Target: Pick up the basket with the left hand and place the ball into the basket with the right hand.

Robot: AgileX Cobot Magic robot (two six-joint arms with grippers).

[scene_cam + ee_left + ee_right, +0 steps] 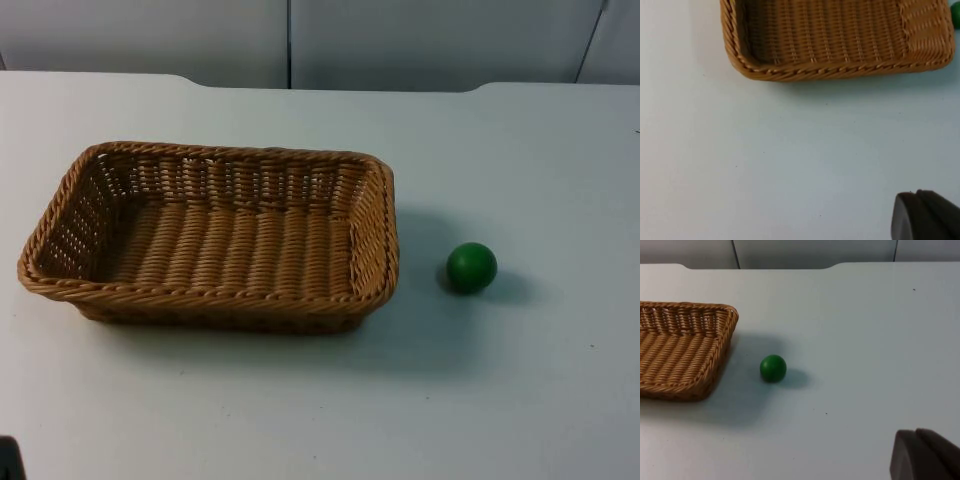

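White table (300, 420) bears two items: a wicker basket (215, 235) (rectangular, nothing inside) and a green ball (471, 267), resting near the basket's right end, not touching.

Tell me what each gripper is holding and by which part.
Nothing is held. The basket sits empty on the table, the green ball lies free beside it, and both arms wait short of them.

Overhead, two wrists — share basket (210, 235).

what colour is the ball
Green, plain; the ball shows best in the right wrist view.
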